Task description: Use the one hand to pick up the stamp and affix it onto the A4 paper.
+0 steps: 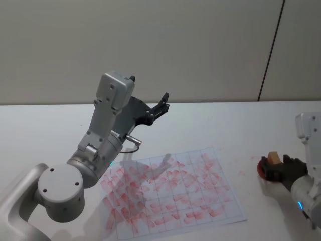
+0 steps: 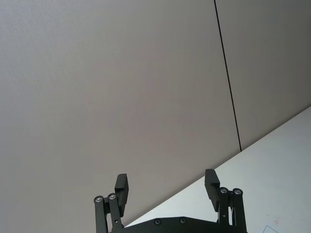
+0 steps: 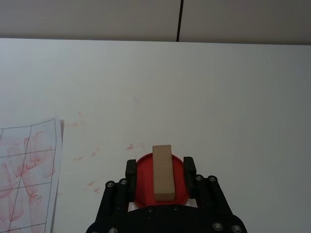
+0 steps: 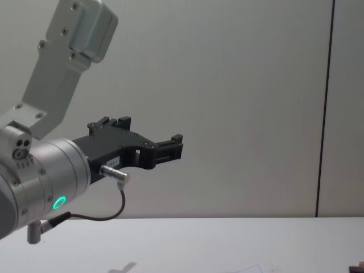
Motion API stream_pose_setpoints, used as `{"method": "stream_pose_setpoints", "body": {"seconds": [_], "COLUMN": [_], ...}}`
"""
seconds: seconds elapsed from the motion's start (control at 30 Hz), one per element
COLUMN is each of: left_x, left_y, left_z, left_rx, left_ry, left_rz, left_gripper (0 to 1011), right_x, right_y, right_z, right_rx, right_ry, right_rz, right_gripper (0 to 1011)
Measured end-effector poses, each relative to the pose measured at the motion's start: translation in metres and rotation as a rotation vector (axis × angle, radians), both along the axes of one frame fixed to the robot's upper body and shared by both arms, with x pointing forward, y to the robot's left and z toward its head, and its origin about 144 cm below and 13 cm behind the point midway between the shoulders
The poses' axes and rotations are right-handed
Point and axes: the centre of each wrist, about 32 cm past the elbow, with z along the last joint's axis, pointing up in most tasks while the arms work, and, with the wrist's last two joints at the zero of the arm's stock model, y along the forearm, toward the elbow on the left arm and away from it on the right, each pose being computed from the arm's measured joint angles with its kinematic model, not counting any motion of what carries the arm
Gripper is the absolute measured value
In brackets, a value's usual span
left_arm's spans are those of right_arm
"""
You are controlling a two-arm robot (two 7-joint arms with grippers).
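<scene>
The stamp [image 3: 163, 172], a wooden block, stands on a round red ink pad [image 3: 144, 180] at the table's right side, also seen in the head view as stamp [image 1: 273, 157] on pad [image 1: 262, 168]. My right gripper [image 3: 160, 167] is open with one black finger on each side of the block and a gap to each. The A4 paper [image 1: 173, 193], a white sheet with a grid full of red stamp marks, lies flat at the centre, left of the stamp. My left gripper [image 1: 149, 88], on the arm with the green ring, is raised high and open, holding nothing.
The left arm's large silver links [image 1: 95, 145] rise above the paper's left part and cast a shadow on it. Faint red smudges [image 3: 131, 145] mark the table between paper and pad. A grey wall stands behind the table's far edge.
</scene>
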Motion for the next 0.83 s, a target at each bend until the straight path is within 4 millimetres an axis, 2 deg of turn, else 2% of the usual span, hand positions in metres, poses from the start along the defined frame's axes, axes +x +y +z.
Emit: {"method": "stream_pose_setpoints", "body": {"seconds": [0.13,0.17,0.33,0.37,0.4,0.5,0.83], "left_x": [0.0,0.0,0.0,0.0,0.0,0.0,0.0], "left_y": [0.0,0.0,0.0,0.0,0.0,0.0,0.0], "left_z": [0.0,0.0,0.0,0.0,0.0,0.0,0.0], "left_rx": [0.0,0.0,0.0,0.0,0.0,0.0,0.0], "left_ry": [0.0,0.0,0.0,0.0,0.0,0.0,0.0], "left_rz": [0.0,0.0,0.0,0.0,0.0,0.0,0.0], "left_gripper": [1001,1001,1001,1001,1001,1001,1001], "right_x": [-0.001,-0.002,-0.005,-0.005,-0.007,-0.009,-0.021], "right_y": [0.0,0.0,0.001,0.001,0.001,0.001,0.003], "right_z": [0.0,0.001,0.005,0.005,0.007,0.009,0.019], "right_rx": [-0.001,-0.002,-0.011,-0.014,-0.017,-0.025,-0.067], "right_ry": [-0.023,-0.037,-0.086,-0.097,-0.114,-0.144,-0.284], "right_rz": [0.005,0.007,0.018,0.019,0.023,0.028,0.055], "right_gripper": [671,671,860,860,911,983,1001]}}
